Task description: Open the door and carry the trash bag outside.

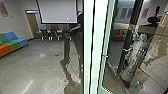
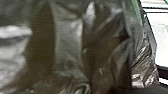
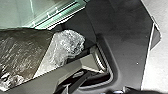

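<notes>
Left of the frame (image 1: 96, 47), there's a colorful sofa (image 1: 15, 41); bag (image 2: 68, 45) looks super close in the left wrist view. Honestly can't tell if either hand's spread or pinching.

1 projection screen (image 1: 58, 11), 1 sofa (image 1: 12, 43) in 3 colours, 1 table (image 1: 59, 31) and at least 2 chairs (image 1: 43, 33). 1 wooden door (image 1: 31, 22), 1 pale-framed glass door (image 1: 97, 47). 1 reddish wall picture (image 1: 3, 8) beyond the sofa. At least 1 trash bag (image 2: 68, 42); whether more, I can't tell.
</notes>
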